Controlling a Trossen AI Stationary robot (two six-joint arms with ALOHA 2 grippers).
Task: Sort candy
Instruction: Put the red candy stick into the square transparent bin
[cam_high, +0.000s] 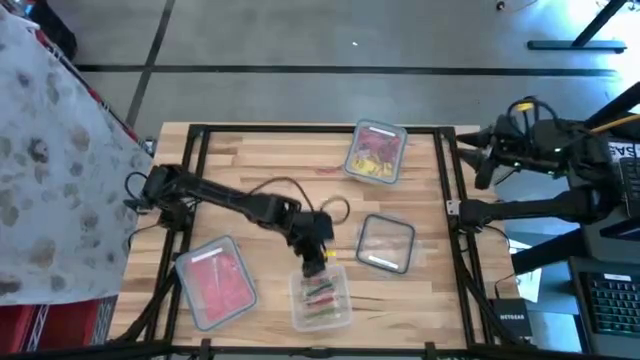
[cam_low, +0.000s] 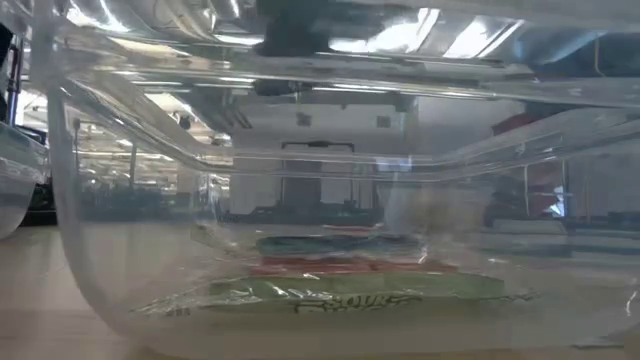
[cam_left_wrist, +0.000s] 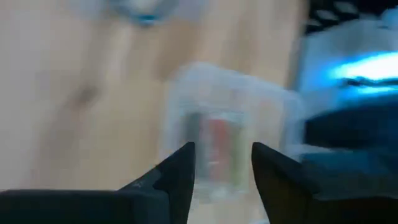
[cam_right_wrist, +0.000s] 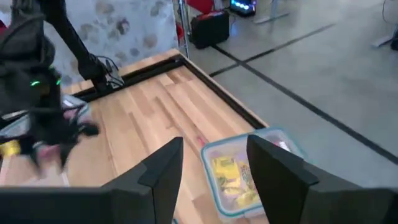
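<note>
My left gripper (cam_high: 317, 266) (cam_left_wrist: 221, 150) hangs open just above the far end of a clear container (cam_high: 321, 298) (cam_left_wrist: 227, 134) near the table's front middle. Nothing shows between its fingers. That container holds a few candy pieces (cam_low: 330, 275), green and red, lying flat on its floor. A second container (cam_high: 216, 281) at the front left is filled with red and pink candy. A third container (cam_high: 376, 153) (cam_right_wrist: 247, 175), at the far edge, holds yellow and red candy. My right gripper (cam_right_wrist: 215, 147) (cam_high: 483, 163) waits open beyond the table's right edge.
A clear container (cam_high: 386, 243) lid sits right of the middle. A black frame (cam_high: 300, 129) runs around the tabletop. Cables (cam_high: 285, 186) lie along the left arm. Bare wood (cam_high: 260, 155) shows across the far left part of the table.
</note>
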